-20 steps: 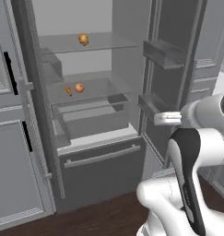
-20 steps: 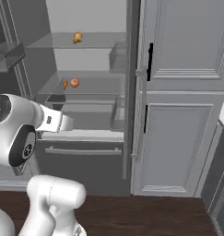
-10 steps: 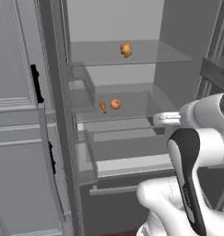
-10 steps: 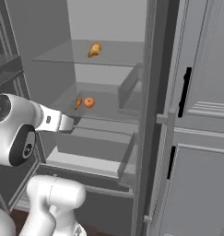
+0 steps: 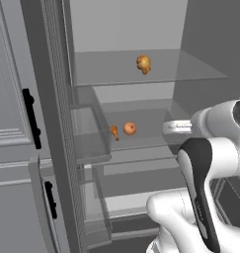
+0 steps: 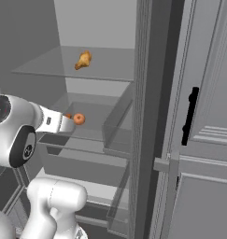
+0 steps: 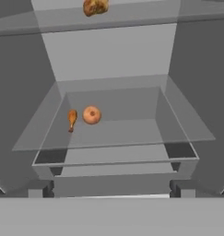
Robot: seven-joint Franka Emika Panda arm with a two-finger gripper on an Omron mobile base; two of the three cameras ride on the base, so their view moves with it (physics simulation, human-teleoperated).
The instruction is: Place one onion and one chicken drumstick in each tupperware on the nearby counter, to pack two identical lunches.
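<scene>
Open fridge ahead, glass shelves inside. Onion (image 7: 91,115) on the middle shelf (image 7: 132,133), left of centre, with the slim orange drumstick (image 7: 72,119) just beside it at 9 o'clock, thin end toward the camera. Chunky golden drumstick (image 5: 143,63) up on the top shelf (image 5: 190,71), toward 12 o'clock. Hand (image 5: 167,127) level with the middle shelf, short of the food, spread fully wide, gripping nothing

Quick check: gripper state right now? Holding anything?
Gripper: jaws open, holding nothing, short of the small round orange-brown onion and slim orange club-shaped chicken drumstick on the glass fridge shelf.
</scene>
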